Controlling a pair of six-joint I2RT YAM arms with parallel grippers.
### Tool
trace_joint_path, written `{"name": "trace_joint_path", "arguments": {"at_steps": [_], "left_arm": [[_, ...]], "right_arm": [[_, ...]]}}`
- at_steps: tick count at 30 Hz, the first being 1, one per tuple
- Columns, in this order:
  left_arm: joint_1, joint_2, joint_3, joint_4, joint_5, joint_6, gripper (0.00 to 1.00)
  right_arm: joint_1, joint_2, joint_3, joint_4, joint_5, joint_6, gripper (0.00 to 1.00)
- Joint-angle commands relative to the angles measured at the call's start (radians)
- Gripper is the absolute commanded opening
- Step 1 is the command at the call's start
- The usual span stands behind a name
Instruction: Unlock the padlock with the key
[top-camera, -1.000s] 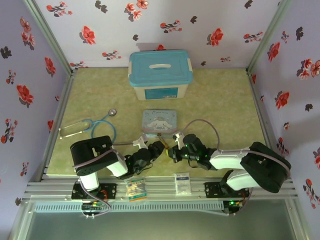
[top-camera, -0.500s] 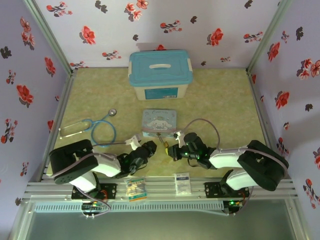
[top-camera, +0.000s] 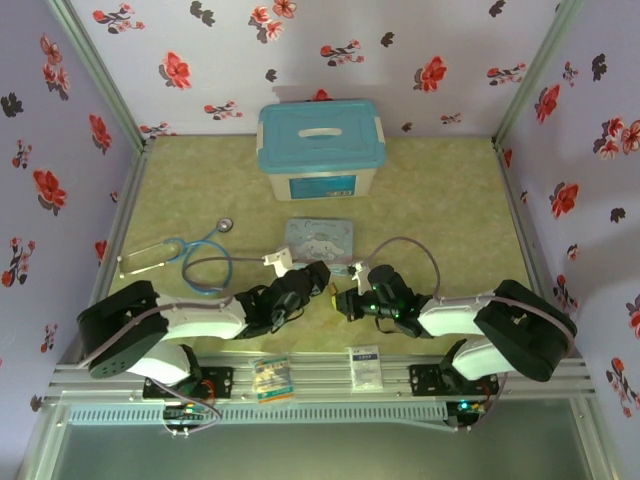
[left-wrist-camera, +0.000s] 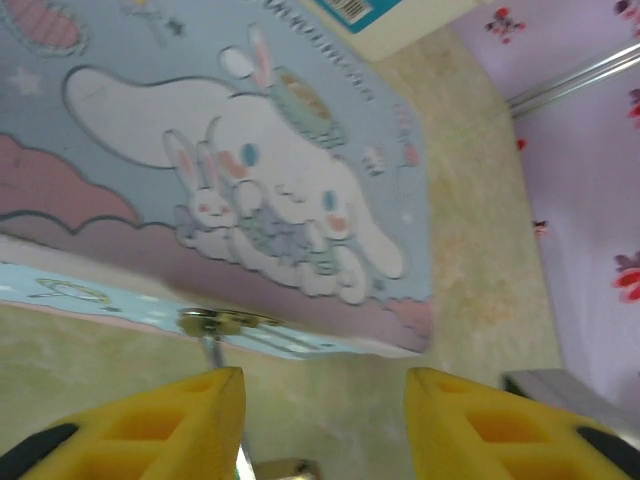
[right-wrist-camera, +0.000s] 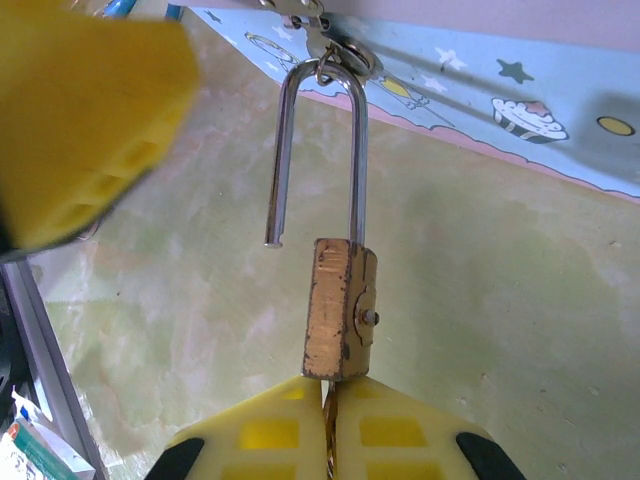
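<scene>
The brass padlock (right-wrist-camera: 338, 310) hangs by its silvery shackle (right-wrist-camera: 352, 150) from the hasp (right-wrist-camera: 330, 55) on the front of the cartoon tin (top-camera: 318, 243). One shackle leg stands free of the body, so the lock is open. My right gripper (right-wrist-camera: 328, 385) is shut on the thin key (right-wrist-camera: 328, 425), which sits in the bottom of the lock. My left gripper (left-wrist-camera: 325, 390) is open just in front of the tin, with nothing between its yellow fingers (left-wrist-camera: 200, 410). The hasp (left-wrist-camera: 215, 322) lies a little ahead of its left finger. In the top view, both grippers (top-camera: 318, 278) (top-camera: 343, 300) meet at the tin's front edge.
A white box with a blue lid (top-camera: 320, 150) stands behind the tin. A blue stethoscope (top-camera: 190, 255) lies to the left. Two small packets (top-camera: 272, 378) (top-camera: 365, 365) rest on the near rail. Floral walls close in the sides and back.
My left arm drew back to the left, then reached forward to the tin's front, and its jaws widened. The right gripper has stayed on the key and barely moved.
</scene>
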Motion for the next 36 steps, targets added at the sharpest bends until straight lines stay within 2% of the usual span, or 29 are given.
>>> {"name": "trace_joint_path", "arguments": {"at_steps": [1,5,8,12,17,21,23,25,27,29,32,34,36], "left_arm": [[0.013,0.073,-0.001,-0.005,0.062,0.046,0.43],[0.010,0.100,0.043,-0.035,0.083,0.071,0.36],[0.000,0.125,0.046,0.036,0.123,0.100,0.39],[-0.029,0.208,0.054,0.103,0.148,0.049,0.45],[-0.056,0.325,0.006,0.301,0.149,-0.067,0.33],[-0.063,0.344,0.011,0.293,0.132,-0.080,0.35],[-0.065,0.348,0.014,0.306,0.131,-0.084,0.42],[-0.066,0.352,0.026,0.290,0.129,-0.084,0.40],[-0.065,0.351,0.033,0.272,0.122,-0.085,0.29],[-0.061,0.338,0.055,0.200,0.122,-0.078,0.26],[-0.061,0.311,0.130,-0.007,0.122,-0.022,0.26],[-0.059,0.309,0.160,-0.113,0.110,0.005,0.26],[-0.053,0.314,0.164,-0.149,0.107,0.015,0.26]], "right_arm": [[-0.015,-0.019,-0.013,0.012,0.010,0.020,0.08],[-0.018,-0.006,-0.013,0.026,0.004,0.029,0.09],[-0.021,0.011,-0.008,0.027,0.011,0.033,0.09],[-0.020,0.023,-0.007,0.036,0.005,0.037,0.09],[-0.021,0.035,-0.013,0.065,-0.001,0.055,0.10],[-0.020,0.043,-0.014,0.081,-0.008,0.067,0.10],[-0.020,0.046,-0.021,0.112,-0.011,0.089,0.10],[-0.021,0.052,-0.039,0.176,-0.020,0.131,0.12],[-0.021,0.054,-0.050,0.198,-0.027,0.159,0.16],[-0.024,0.043,-0.054,0.167,0.000,0.171,0.26],[-0.028,-0.016,-0.047,0.038,0.046,0.175,0.39],[-0.029,-0.089,-0.036,-0.084,0.089,0.176,0.43],[-0.029,-0.179,-0.033,-0.210,0.151,0.173,0.45]]}}
